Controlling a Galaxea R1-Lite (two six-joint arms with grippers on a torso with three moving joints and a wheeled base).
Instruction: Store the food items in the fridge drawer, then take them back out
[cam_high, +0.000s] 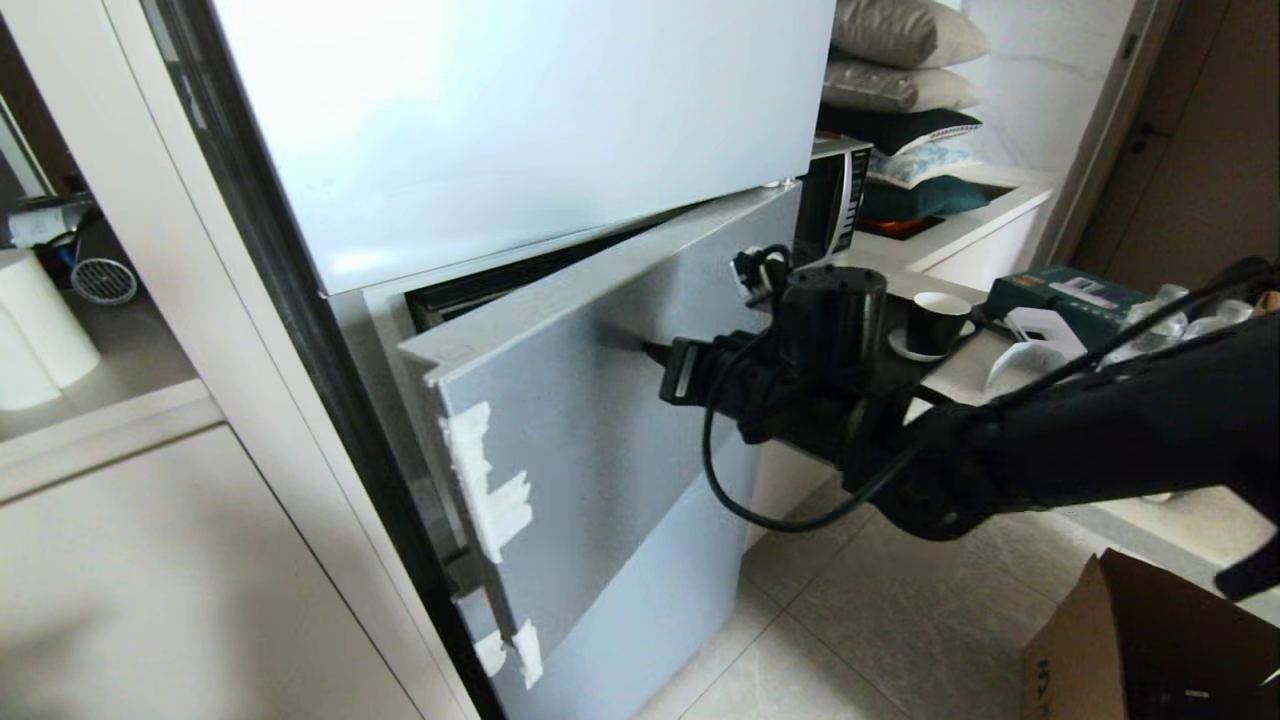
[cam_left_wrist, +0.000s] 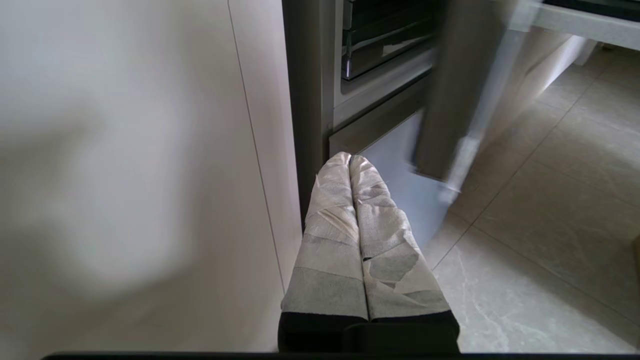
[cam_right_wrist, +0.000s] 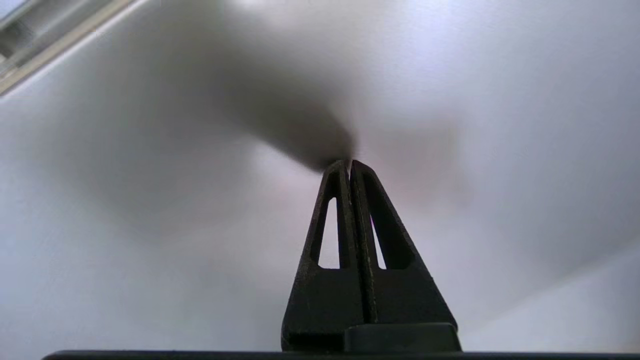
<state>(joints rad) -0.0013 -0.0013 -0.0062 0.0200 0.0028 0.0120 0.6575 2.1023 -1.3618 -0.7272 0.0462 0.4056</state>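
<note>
The food items and the fridge drawer are hidden. A grey fridge door in the middle of the fridge stands ajar, its taped left edge swung out and a dark gap along its top. My right gripper is shut and empty, with its tips touching the door's flat front; in the right wrist view the shut black fingers meet the pale panel. My left gripper is shut, its tape-wrapped fingers pressed together with nothing between them. It hangs low beside the fridge's bottom corner, outside the head view.
A white cabinet wall flanks the fridge on the left. To the right, a counter carries a dark cup, a green box and a microwave. A cardboard box sits on the tiled floor.
</note>
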